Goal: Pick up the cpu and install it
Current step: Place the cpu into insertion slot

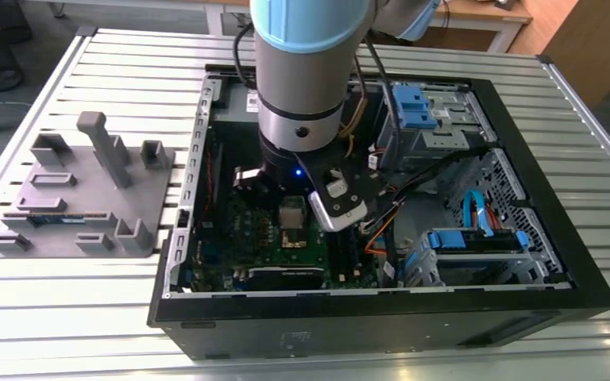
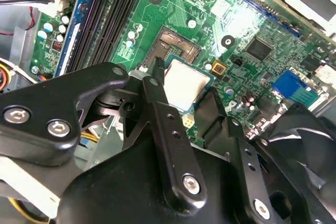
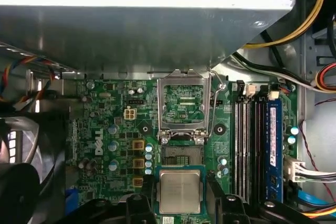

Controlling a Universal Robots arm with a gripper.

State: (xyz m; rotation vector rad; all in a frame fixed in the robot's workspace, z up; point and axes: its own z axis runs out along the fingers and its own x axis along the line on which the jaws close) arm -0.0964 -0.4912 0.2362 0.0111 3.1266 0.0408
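The cpu (image 3: pixel 179 190), a square chip with a silvery top, sits between my gripper's (image 3: pixel 179 199) two black fingers (image 3: pixel 135 205), which are shut on its edges. It hangs just over the green motherboard (image 3: pixel 105 129), right beside the open socket (image 3: pixel 181 156). The socket's metal frame (image 3: pixel 184 106) is flipped up behind it. In the second wrist view the cpu (image 2: pixel 186 81) shows between the fingers (image 2: pixel 157 95), with the dark socket (image 2: pixel 176 45) just past it. In the exterior view my gripper (image 1: pixel 290 208) is down inside the open computer case (image 1: pixel 390 309).
Black memory slots and a blue-labelled stick (image 3: pixel 271 150) run beside the socket. Cables (image 3: pixel 310 3) and a fan (image 3: pixel 21 182) crowd the board's edges. Metal drive bays (image 1: pixel 475 238) with blue latches stand in the case's right half. A grey fixture tray (image 1: pixel 72 198) lies at the exterior view's left.
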